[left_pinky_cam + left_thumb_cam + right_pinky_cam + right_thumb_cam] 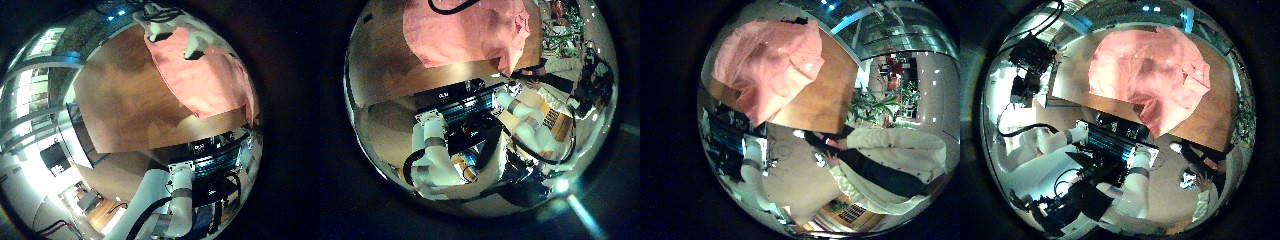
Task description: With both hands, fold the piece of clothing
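The shirt [1150, 70] lies spread but rumpled on the desk [1075, 80], at the side nearest the robot's base. One part of it reaches to that near edge and seems to hang a little over it; both right palm views show this, as does the left thumb side view. The rest of the cloth runs back across the desktop toward the far edge. Bare desk shows beside the shirt on both sides.

Every palm view takes in all or much of the shirt together with a good stretch of desk, so both hands look to be held well above the cloth, and neither touches it. The shirt [765, 60] fills a similar share of the right hand's views and of the left hand's [460, 35], so neither hand can be judged clearly nearer.

Parts of the left hand [195, 42] show at the rim of its little finger side view, in front of the shirt [205, 75]. From there the cloth lies below and off to one side of the palm, not straight under it. Whether that hand is wide or closed cannot be told. Nothing of the right hand shows, so its state cannot be told either.

The coming move probably turns on the overhanging edge. Each hand would have to come down to the near desk edge, one at each end of the shirt, before any fold can begin.
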Available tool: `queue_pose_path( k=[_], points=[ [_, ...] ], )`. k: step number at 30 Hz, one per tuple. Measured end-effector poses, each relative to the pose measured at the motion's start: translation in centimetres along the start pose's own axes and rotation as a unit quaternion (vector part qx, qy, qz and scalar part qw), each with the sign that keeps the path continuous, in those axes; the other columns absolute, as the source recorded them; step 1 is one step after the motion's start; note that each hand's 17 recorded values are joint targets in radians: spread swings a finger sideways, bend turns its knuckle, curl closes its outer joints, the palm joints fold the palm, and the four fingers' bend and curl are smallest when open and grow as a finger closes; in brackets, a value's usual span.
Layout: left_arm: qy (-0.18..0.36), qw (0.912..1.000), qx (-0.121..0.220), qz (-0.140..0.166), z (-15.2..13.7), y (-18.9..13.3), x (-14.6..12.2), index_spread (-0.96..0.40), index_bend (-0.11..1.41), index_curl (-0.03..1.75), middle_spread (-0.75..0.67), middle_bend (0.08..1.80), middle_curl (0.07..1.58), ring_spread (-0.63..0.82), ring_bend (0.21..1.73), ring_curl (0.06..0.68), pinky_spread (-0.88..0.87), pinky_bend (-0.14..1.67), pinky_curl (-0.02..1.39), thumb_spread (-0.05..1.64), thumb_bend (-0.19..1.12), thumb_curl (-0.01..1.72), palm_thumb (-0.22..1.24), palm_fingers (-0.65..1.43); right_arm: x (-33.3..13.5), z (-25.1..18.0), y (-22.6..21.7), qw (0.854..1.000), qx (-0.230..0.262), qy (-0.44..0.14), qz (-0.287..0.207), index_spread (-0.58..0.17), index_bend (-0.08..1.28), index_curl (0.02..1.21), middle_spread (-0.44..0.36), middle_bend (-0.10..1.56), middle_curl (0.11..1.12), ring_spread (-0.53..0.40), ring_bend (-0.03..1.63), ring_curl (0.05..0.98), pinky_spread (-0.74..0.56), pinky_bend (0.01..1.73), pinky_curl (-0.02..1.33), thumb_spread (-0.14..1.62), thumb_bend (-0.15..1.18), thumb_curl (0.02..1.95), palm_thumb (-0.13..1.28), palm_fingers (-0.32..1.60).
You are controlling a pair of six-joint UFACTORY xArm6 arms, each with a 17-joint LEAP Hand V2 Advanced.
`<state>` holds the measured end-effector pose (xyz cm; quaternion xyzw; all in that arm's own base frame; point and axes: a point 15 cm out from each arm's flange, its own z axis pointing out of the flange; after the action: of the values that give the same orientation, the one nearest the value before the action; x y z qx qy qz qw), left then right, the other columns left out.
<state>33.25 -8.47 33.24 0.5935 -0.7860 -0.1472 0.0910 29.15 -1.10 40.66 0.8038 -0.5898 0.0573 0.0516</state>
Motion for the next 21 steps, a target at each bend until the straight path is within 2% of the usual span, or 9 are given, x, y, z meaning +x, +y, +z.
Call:
queue_pose_path(
  k=[6, 13, 21],
  points=[
    [-0.005, 0.9999, -0.014, 0.002, 0.5, 0.0, 1.3, -0.02, 0.17, 0.36, 0.24, 0.19, 0.33, 0.44, 0.63, 0.197, 0.46, 0.34, 0.34, 1.21, -0.02, 0.24, 0.05, 0.16, 0.4, 1.3, 0.6, 1.000, -0.019, 0.000, 0.000, -0.374, 0.16, 0.28, -0.015, 0.30, 0.35, 0.098, 0.70, 0.181, 0.39, 0.70, 0.15, 0.99, -0.03, 0.26, 0.04, 0.22],
    [-0.012, 0.9996, -0.023, 0.010, 1.4, -0.7, 1.1, -0.03, 0.17, 0.36, 0.24, 0.19, 0.33, 0.44, 0.63, 0.194, 0.46, 0.33, 0.34, 1.21, -0.02, 0.24, 0.05, 0.16, 0.5, 1.3, 1.0, 1.000, -0.018, -0.001, 0.005, -0.378, 0.16, 0.28, -0.017, 0.30, 0.35, 0.087, 0.70, 0.185, 0.38, 0.69, 0.15, 0.99, -0.03, 0.27, 0.03, 0.22],
    [-0.037, 0.9981, -0.038, 0.031, 5.8, -2.2, 0.2, 0.02, 0.13, 0.32, 0.27, 0.19, 0.34, 0.43, 0.67, 0.207, 0.47, 0.38, 0.35, 1.15, -0.02, 0.25, 0.06, 0.10, 0.2, 3.5, 1.2, 0.999, -0.041, -0.012, 0.013, -0.373, 0.15, 0.27, -0.017, 0.29, 0.35, 0.085, 0.71, 0.191, 0.38, 0.70, 0.16, 1.01, -0.02, 0.27, 0.03, 0.21]
  ],
)
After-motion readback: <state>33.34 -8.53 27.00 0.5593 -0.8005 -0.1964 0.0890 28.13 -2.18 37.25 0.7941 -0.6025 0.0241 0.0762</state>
